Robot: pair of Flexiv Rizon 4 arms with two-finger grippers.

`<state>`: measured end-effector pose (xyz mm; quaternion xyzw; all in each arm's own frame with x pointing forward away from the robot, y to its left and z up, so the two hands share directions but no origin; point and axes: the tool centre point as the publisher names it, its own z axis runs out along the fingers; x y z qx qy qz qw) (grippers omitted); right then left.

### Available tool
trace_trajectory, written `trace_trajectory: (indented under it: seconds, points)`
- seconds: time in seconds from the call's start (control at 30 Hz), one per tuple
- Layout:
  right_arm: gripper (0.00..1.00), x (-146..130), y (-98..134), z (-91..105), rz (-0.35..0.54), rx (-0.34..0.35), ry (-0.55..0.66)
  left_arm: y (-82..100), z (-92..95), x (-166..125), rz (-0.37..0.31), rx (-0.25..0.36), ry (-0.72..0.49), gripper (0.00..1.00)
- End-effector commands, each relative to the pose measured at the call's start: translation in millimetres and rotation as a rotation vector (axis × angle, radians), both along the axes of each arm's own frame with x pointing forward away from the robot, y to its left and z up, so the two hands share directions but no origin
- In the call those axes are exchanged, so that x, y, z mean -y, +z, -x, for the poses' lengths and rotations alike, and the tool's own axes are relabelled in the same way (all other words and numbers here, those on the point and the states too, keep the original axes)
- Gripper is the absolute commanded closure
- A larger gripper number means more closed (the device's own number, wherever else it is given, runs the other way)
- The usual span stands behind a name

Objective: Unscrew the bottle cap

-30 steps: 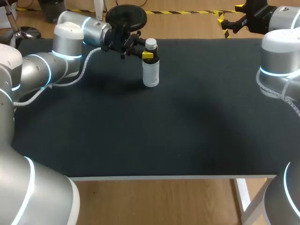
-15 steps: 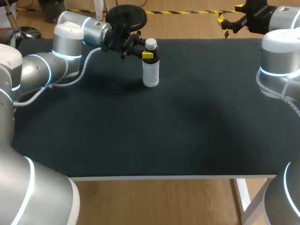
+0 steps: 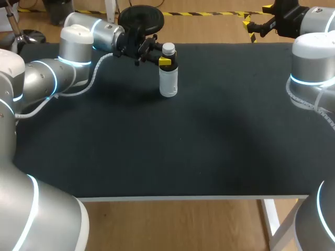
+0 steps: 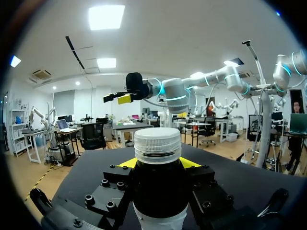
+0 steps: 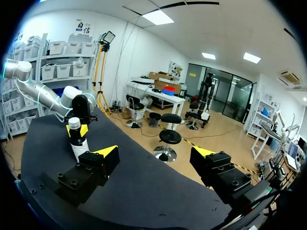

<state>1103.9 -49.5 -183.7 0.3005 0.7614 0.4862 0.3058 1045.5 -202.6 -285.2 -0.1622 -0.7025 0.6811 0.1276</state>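
Note:
A black and white bottle (image 3: 168, 83) with a white cap (image 3: 168, 49) stands upright near the far edge of the black table (image 3: 209, 136). My left gripper (image 3: 165, 61) comes in from the left and is shut on the bottle just under the cap. In the left wrist view the bottle (image 4: 158, 191) sits between the yellow-tipped fingers (image 4: 191, 163), with the cap (image 4: 157, 143) sticking out above them. My right gripper (image 3: 257, 22) hangs open and empty past the table's far right corner. Seen from the right wrist, that gripper (image 5: 154, 153) is far from the bottle (image 5: 78, 143).
The table's far edge (image 3: 209, 44) runs just behind the bottle. My left arm (image 3: 78, 47) lies along the far left part of the table, and my right arm (image 3: 314, 73) rises at the right edge.

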Motion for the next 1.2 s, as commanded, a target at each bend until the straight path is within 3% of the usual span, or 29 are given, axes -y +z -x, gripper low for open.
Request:
trace_trajectory:
  seconds: [0.03,0.37,0.83,1.2]
  points:
    - [0.00,0.3,-0.2,-0.1,-0.001,0.001,0.001,-2.9,-7.9,0.4,0.003,-0.003,-0.048,1.00]
    - [0.00,-8.2,-4.0,0.9,-0.033,-0.006,0.030,-2.9,-7.9,0.4,0.003,-0.003,-0.048,1.00]
    - [0.00,-97.3,-0.7,13.7,-0.200,0.040,0.113,-2.9,-7.9,0.4,0.003,-0.003,-0.048,1.00]
    - [0.00,-166.4,-15.9,40.7,-0.274,0.095,0.161,-2.9,-7.9,0.4,0.003,-0.003,-0.048,1.00]
